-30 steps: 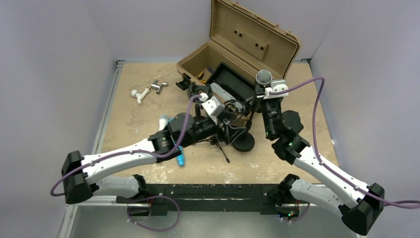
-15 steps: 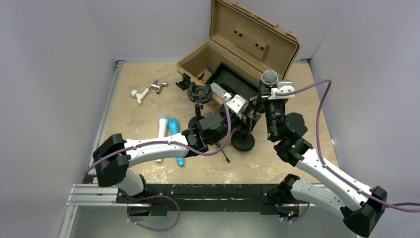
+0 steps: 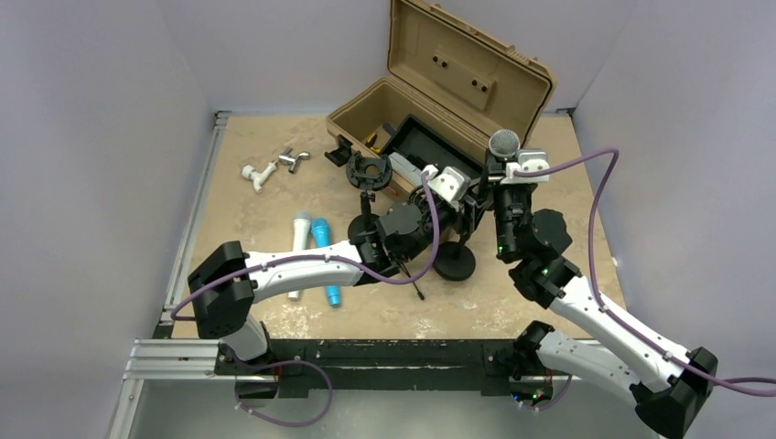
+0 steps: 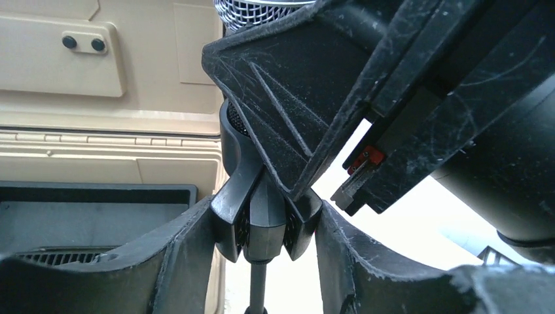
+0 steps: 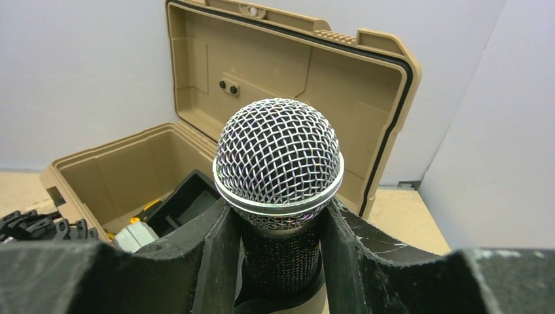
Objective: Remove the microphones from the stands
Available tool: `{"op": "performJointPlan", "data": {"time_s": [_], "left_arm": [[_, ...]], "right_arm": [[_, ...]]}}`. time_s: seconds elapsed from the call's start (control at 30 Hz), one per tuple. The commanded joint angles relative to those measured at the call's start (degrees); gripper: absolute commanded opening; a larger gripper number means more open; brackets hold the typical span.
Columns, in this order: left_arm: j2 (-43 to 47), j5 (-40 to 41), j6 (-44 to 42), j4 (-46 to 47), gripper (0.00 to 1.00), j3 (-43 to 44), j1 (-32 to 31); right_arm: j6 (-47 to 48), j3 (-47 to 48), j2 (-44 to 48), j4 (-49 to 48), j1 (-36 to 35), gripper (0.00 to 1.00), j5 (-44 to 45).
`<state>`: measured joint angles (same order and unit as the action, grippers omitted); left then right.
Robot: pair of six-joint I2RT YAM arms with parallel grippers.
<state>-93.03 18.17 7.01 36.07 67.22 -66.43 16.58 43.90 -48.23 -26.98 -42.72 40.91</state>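
L arm — reaches far-right across mid-table, L gripper (image 4: 265, 222) closed. R arm — elbow bent, wrist upright, R gripper (image 5: 278, 258) clamped.

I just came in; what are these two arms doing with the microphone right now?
The right gripper is shut on the microphone just below its mesh head. The left gripper clamps the stand at the joint under its clip, bracing it. An open toolbox sits behind. Whether the microphone is free of the clip cannot be told.
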Motion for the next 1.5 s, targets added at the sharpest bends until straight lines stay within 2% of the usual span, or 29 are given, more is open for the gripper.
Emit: {"op": "performJointPlan", "data": {"time_s": [0.0, 0.07, 0.13, 0.4, 0.63, 0.67, 0.73, 0.8, 1.13, 1.27, 1.33, 1.37, 1.4, 1.47], "left_arm": [[-1.06, -0.16, -0.22, 2.30, 0.32, 4.16, -0.34], [-1.30, -0.04, -0.19, 1.54, 0.11, 4.75, -0.35], [-1.44, 0.00, 0.32, 1.51, 0.00, 4.78, -0.36], [-1.82, -4.16, 2.83, 6.76, 0.00, 0.97, -0.36], [-2.00, -9.34, 3.69, 6.14, 0.00, 0.92, -0.19], [-2.08, -8.92, 3.57, 5.29, 0.06, 1.53, -0.19], [-1.99, -7.09, 3.63, 5.24, 0.32, 1.66, -0.19], [-1.81, -5.22, 3.57, 6.07, 0.46, 1.50, -0.14], [-1.82, -3.85, 2.99, 5.12, 0.59, 2.55, 0.21], [-1.79, -4.70, 3.04, 4.89, 0.60, 2.65, 0.55], [-2.20, -5.29, 3.35, 4.73, 0.55, 2.76, 0.77], [-2.35, -5.38, 3.47, 4.57, 0.45, 2.83, 0.84], [-2.53, -5.79, 3.84, 4.18, 0.29, 2.89, 1.02], [-2.82, -7.13, 5.04, 3.09, 0.12, 3.19, 1.57]], "right_arm": [[-0.94, 2.21, 2.08, -5.87, -0.65, 0.11, 0.64], [-0.78, 2.46, 2.17, -5.66, -0.82, 0.11, 1.62], [-0.75, 2.44, 2.28, -5.47, -0.89, 0.10, 2.99], [0.63, 0.40, 4.62, -7.19, -1.05, 0.08, 3.95], [4.99, -0.13, 5.10, -7.53, -1.25, 0.04, 4.56], [5.75, -0.39, 4.89, -7.63, -1.37, 0.03, 4.69], [7.19, -0.71, 4.50, -7.88, -1.84, 0.03, 4.93], [8.17, -0.83, 3.75, -8.07, -2.33, 0.03, 5.41], [9.05, 0.37, 1.20, -7.39, -2.69, 0.02, 7.68], [8.83, 0.31, 1.85, -7.56, -2.69, 0.02, 7.86], [8.80, 0.46, 2.12, -7.50, -2.72, 0.02, 7.78], [8.67, 0.56, 2.21, -7.47, -2.68, 0.02, 7.77], [8.44, 0.66, 2.21, -7.52, -2.71, 0.02, 7.78], [8.40, 0.62, 2.34, -7.74, -2.72, 0.02, 7.78]]}}
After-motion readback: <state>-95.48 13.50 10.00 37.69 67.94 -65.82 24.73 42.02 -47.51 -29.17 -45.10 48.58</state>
